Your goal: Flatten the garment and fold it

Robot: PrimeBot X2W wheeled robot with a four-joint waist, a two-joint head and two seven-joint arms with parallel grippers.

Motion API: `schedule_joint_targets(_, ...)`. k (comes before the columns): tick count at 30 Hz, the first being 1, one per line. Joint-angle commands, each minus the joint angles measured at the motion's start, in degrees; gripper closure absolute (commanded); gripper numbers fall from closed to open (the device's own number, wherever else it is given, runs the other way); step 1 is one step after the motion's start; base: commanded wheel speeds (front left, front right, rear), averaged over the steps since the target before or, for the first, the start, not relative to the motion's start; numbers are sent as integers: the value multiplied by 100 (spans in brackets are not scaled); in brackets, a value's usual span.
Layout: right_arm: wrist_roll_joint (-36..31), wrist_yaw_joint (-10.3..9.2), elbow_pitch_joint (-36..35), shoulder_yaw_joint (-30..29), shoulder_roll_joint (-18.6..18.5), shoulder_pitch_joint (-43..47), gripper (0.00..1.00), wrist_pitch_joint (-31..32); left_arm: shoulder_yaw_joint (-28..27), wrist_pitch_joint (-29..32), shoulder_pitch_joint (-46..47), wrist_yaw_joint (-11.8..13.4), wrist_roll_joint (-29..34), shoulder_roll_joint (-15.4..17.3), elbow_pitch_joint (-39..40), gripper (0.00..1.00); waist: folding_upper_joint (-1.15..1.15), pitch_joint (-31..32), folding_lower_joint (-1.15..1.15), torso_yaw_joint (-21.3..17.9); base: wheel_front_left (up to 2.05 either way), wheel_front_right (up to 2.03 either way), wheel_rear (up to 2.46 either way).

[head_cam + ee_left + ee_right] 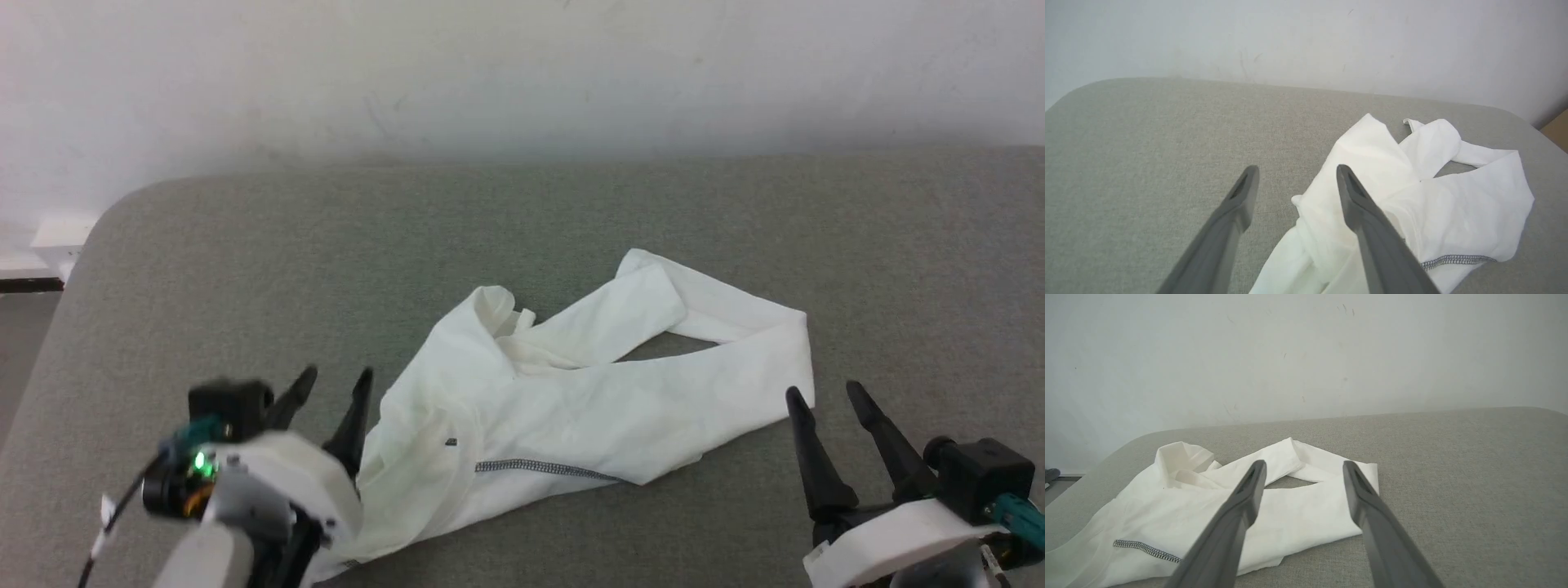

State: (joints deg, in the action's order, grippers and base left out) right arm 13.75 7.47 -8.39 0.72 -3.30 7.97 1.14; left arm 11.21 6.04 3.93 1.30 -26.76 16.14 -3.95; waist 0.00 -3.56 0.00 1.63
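The white garment point(588, 392) lies crumpled and twisted on the grey padded table point(245, 269), its legs looped over each other, a grey zigzag seam point(539, 468) near its front edge. My left gripper point(336, 385) stands open at the garment's left end, nothing between its fingers. In the left wrist view the garment point(1412, 196) lies right of and under the right finger point(1367, 228). My right gripper point(824, 395) is open just off the garment's right end. In the right wrist view the garment point(1290, 510) spreads behind both fingers.
A pale wall point(522, 73) rises behind the table's far edge. The table's rounded left corner point(106, 220) drops to the floor, where a white block point(57, 237) sits. Bare grey surface lies around the garment.
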Motion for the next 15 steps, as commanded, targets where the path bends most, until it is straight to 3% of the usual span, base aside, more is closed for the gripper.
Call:
schedule_joint_targets(1,32,2,-4,27,17,-103,0,15,55,158,316,-104,-9,64,-63,0,0,-57,0,-88,0,0,0)
schedule_joint_targets(8,51,2,51,111,23,-252,0,7,422,1368,1345,-620,-366,231,-1231,0,0,-240,0,-451,0,0,0)
schedule_joint_targets(15,106,2,221,122,29,-287,0,-50,989,2577,1700,-835,-743,361,-2312,0,0,-352,0,-717,0,0,0)
